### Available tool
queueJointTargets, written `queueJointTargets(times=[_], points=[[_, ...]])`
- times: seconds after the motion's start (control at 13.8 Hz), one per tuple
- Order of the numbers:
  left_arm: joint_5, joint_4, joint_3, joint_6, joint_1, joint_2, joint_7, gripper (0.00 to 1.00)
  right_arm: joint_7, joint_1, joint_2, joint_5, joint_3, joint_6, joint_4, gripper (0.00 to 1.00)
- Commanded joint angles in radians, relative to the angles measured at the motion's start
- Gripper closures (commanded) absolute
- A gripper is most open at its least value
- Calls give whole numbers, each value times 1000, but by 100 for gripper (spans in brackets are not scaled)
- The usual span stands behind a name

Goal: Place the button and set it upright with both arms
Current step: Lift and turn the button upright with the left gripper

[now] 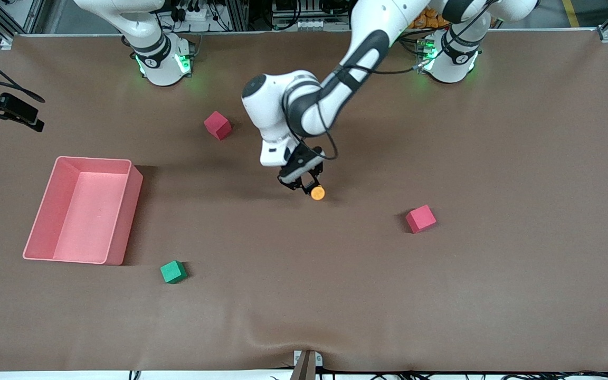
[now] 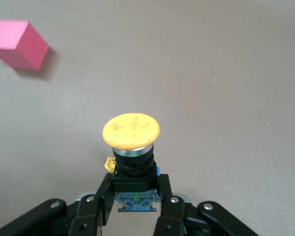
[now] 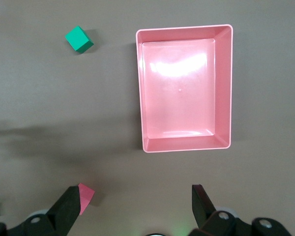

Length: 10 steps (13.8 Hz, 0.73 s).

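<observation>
The button (image 1: 317, 193), with a round orange cap (image 2: 131, 130) on a black body, is held by its black base in my left gripper (image 1: 304, 182), which is shut on it. The left gripper (image 2: 135, 191) is low over the middle of the table. The button is tilted, its cap pointing away from the fingers (image 2: 164, 196). It does not touch the table. My right gripper (image 3: 137, 194) hangs open and empty high over the table near the pink bin (image 3: 223, 88). It shows in the front view.
A pink bin (image 1: 124, 221) stands toward the right arm's end. One red cube (image 1: 217, 125) lies near the right arm's base, another red cube (image 1: 420, 218) toward the left arm's end. A green cube (image 1: 173, 272) sits beside the bin's near corner.
</observation>
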Motion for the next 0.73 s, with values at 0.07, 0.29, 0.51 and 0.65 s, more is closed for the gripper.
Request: queueJointTargets(times=[0.07,0.29,0.51,0.65], points=[[231,1,13,-14,-71,67,-180,100,16,0,-17,14,-2,5,-8,0],[371,-4,13,-15,-124,98,-289,100,16,-2,-17,12,-2,5,-8,0],[456,-5,13,-46,-157,145,-335,100,17,0,-17,12,-2,5,-8,0],[568,1,13,-47,-158,191,-384,100,17,0,-17,12,-2,5,-8,0]])
